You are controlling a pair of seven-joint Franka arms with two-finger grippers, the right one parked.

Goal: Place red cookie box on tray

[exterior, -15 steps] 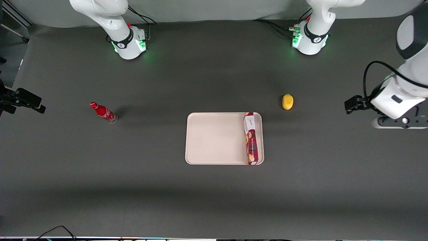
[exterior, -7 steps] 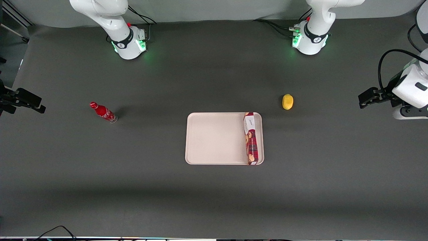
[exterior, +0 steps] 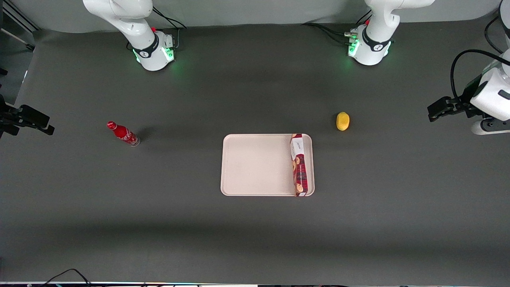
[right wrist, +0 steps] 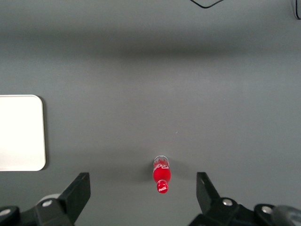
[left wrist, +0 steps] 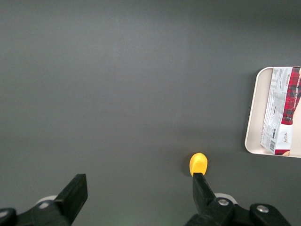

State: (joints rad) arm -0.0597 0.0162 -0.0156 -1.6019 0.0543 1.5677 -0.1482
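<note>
The red cookie box (exterior: 299,164) lies flat in the tray (exterior: 255,165), along the rim toward the working arm's end, its white-label end farther from the front camera. In the left wrist view the red cookie box (left wrist: 282,110) shows resting in the tray (left wrist: 251,117). My left gripper (exterior: 438,108) hangs well off toward the working arm's end of the table, apart from the box and tray. The gripper (left wrist: 138,188) is open, and only bare table shows between its fingers.
A small yellow lemon-like object (exterior: 342,121) lies on the table between the tray and my gripper, a little farther from the front camera than the tray. A small red soda bottle (exterior: 122,133) stands toward the parked arm's end. The dark table carries nothing else.
My left gripper has drawn away from the tray toward the working arm's end of the table and slightly farther from the front camera. The box stays on the tray.
</note>
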